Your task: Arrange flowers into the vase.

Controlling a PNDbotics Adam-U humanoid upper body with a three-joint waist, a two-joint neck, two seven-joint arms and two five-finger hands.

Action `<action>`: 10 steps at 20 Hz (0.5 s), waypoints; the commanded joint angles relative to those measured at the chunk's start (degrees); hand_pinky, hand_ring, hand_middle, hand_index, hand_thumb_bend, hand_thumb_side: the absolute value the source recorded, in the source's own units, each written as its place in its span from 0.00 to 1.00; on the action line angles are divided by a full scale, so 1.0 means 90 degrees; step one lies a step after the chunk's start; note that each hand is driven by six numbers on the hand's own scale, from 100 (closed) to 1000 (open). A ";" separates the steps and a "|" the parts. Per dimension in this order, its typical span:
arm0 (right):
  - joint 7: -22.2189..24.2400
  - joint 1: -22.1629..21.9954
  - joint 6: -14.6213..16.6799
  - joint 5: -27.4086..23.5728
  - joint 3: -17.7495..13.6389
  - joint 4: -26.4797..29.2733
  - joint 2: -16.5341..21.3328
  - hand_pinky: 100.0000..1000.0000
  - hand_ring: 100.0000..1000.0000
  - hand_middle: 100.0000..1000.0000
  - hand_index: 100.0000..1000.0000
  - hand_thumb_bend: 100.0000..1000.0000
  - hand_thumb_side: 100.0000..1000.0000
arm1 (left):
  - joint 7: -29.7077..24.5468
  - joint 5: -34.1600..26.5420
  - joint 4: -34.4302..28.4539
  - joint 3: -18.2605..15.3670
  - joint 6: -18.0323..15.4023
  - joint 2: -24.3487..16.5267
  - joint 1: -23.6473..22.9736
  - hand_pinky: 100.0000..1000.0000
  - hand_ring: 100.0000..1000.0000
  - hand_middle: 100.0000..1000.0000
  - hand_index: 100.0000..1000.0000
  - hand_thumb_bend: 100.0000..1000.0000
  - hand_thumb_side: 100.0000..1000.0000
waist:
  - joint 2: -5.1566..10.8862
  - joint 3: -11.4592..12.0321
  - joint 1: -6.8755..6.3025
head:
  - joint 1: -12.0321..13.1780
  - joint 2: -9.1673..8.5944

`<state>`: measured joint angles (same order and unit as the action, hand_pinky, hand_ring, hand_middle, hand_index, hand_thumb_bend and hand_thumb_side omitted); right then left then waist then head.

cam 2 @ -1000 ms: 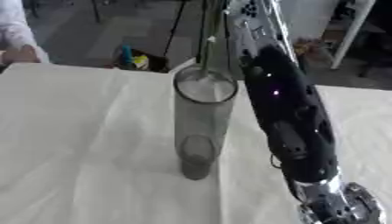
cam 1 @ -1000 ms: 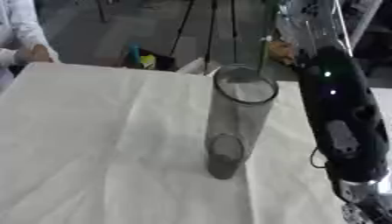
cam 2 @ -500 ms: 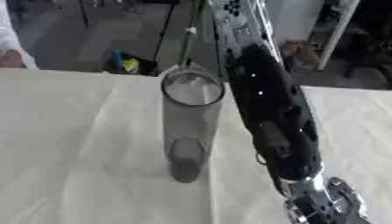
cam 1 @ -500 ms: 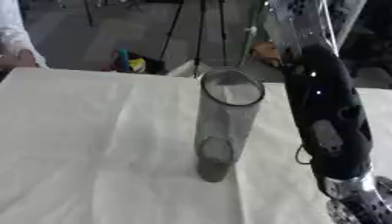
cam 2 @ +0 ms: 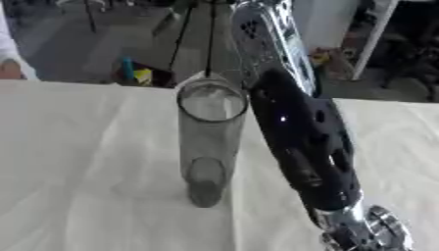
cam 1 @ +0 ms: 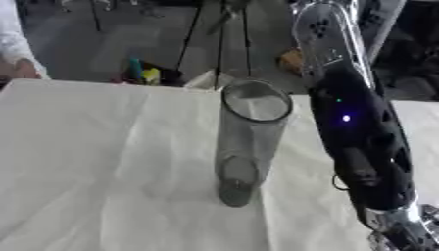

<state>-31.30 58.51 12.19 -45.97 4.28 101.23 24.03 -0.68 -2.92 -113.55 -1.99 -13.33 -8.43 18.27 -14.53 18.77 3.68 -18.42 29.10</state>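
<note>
Neither of the robot's hands can be seen clearly, so I cannot tell what either one holds or how its fingers are set. Only the right arm (cam 2: 300, 147) shows: a thick black forearm with silver joints and a small lit dot, coming down from the top of the scene and running toward the lower right corner, where a silver elbow joint (cam 2: 369, 230) sits at the edge. The hand itself lies at or beyond the top edge. The left arm is out of sight.

Just to the left of that arm stands a tall, clear, cylindrical glass vase (cam 1: 247, 147), upright on a table covered with a creased white cloth (cam 1: 94, 162). The vase's round mouth is open. No stems are visible inside the glass. The arm passes close beside the vase; whether they touch is unclear.

Past the far edge of the table there are thin dark tripod legs (cam 1: 214, 34) and a small blue and yellow object (cam 1: 141, 73) on the floor.
</note>
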 commanded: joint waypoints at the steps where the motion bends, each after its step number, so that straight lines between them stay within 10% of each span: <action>1: 0.0224 -0.0013 -0.0092 0.0071 0.0146 0.0171 0.0316 0.00 0.00 0.00 0.02 0.00 0.11 | 0.0005 0.0034 -0.0116 0.0016 0.0013 -0.0031 0.0079 0.50 0.66 0.66 0.89 0.00 1.00 | 0.0112 -0.0025 0.0064 | 0.0050 -0.0081; 10: 0.0743 -0.0318 -0.0932 -0.0347 0.0376 0.0461 0.0828 0.00 0.00 0.00 0.02 0.00 0.11 | 0.0034 0.0078 -0.0116 -0.0005 0.0019 -0.0060 0.0066 0.50 0.66 0.66 0.89 0.00 1.00 | 0.0102 -0.0147 0.0073 | 0.0159 -0.0092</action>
<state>-25.15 54.84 4.88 -48.28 7.80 103.98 29.41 -0.52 -2.44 -113.55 -1.99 -13.18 -8.44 18.26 -14.54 17.49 3.68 -17.19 29.08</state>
